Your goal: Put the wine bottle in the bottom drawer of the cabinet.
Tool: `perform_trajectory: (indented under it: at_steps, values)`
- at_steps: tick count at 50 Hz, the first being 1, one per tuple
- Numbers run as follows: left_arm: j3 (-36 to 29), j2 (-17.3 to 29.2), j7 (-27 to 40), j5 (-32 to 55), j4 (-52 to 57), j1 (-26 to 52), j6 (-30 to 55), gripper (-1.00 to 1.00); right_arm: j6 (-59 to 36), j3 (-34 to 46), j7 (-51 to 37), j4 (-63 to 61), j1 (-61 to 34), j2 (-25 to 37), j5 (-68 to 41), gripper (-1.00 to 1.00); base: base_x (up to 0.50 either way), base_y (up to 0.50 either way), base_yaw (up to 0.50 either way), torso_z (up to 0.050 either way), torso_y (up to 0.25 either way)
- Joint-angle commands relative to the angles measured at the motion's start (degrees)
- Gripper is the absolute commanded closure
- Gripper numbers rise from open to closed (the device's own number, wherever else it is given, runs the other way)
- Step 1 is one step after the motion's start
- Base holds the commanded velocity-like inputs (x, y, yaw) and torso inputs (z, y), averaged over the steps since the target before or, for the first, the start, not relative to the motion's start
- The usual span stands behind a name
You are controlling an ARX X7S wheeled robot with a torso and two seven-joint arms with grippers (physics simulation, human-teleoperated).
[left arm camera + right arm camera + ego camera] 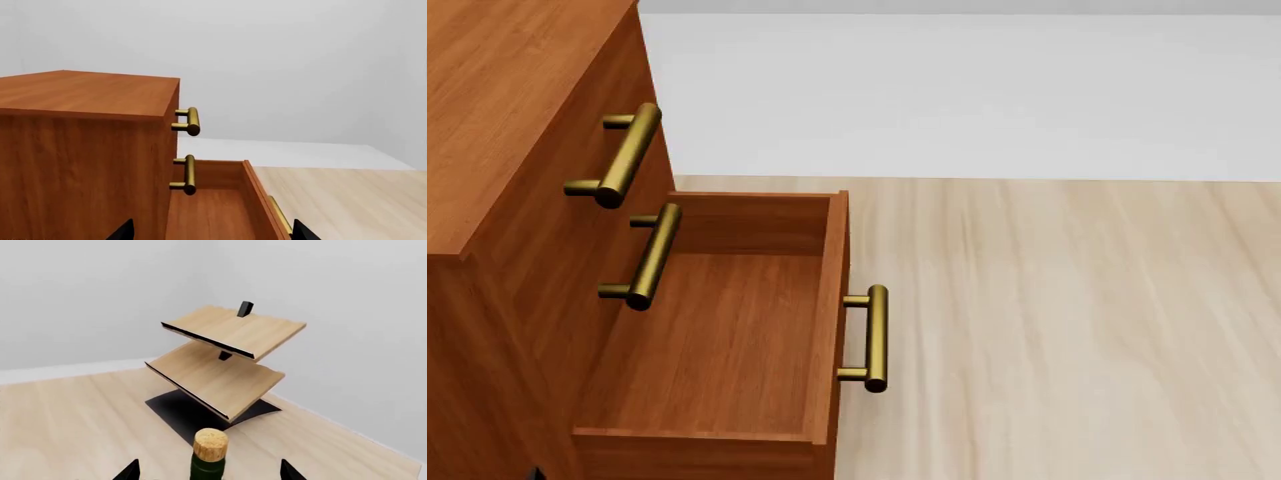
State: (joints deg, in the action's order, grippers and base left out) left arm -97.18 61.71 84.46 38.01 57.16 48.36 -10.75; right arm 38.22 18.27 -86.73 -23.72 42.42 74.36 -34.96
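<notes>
The wine bottle's (209, 455) cork stood between the right gripper's (208, 474) parted jaws, whether clamped I cannot tell, near the light-wood rack (223, 360); being heavy, slick, breakable glass, it wanted a firm neck grip, while the bottom drawer (727, 340) gaped open.

The light was bright, soft and even, with no single source to be seen. The cabinet (507, 120) showed a lighter top and darker front. The brass handles (630, 155) carried pale highlights along their upper sides. The floor (1068, 330) had almost no cast shadows. Everything looked sharp, without blur, glare or bending at the edges.
</notes>
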Motion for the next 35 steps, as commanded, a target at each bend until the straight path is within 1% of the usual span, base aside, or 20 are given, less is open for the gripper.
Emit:
perform_trajectory:
  at_steps: [1,16,21,35]
  values:
    - [0.35,-0.02,-0.32,0.16,-0.24,-0.35,-0.16,-1.00,-1.60,2.23,4.02,1.43,-3.97,-2.06,-2.37,-1.00,0.00,0.00,0.00,0.000,0.000]
    - [0.70,-0.14,-0.49,0.26,-0.44,-0.91,-0.15,-1.00,-3.46,2.94,6.67,3.07,-6.75,-3.81,-4.00,-1.00,0.00,0.00,0.00,0.000,0.000]
    - [0.87,-0.24,-0.59,0.37,-0.51,-0.98,-0.08,-1.00,-5.18,3.38,8.25,4.03,-8.96,-4.58,-5.02,-1.00,0.00,0.00,0.00,0.000,0.000]
    - [1.44,-0.30,-1.10,0.82,-0.81,-1.24,-0.67,-1.00,-2.82,2.52,9.36,6.05,-8.24,-5.17,-6.38,-1.00,0.00,0.00,0.00,0.000,0.000]
